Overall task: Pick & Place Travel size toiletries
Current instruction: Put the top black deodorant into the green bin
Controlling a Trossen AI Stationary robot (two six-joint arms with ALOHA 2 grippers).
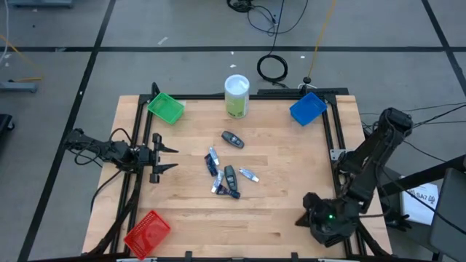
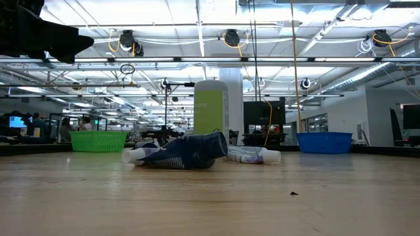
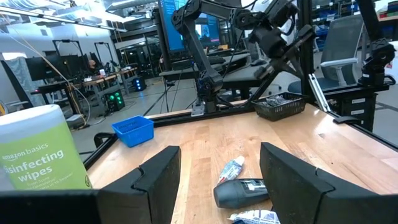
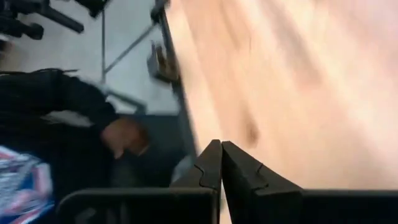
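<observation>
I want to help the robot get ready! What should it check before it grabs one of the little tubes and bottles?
1. Left gripper jaws open: ok, they stand apart with nothing between them.
2. Left gripper faces the toiletries: ok, the pile lies ahead of it.
3. Right gripper out of the way: ok, jaws shut, at the table's near right corner.
4. Items easy to single out: not ok, several lie clustered, some overlapping.
5. Bins present: ok, green bin, blue bin, red bin sit at corners.
6. Which bin to use: cannot tell.
</observation>
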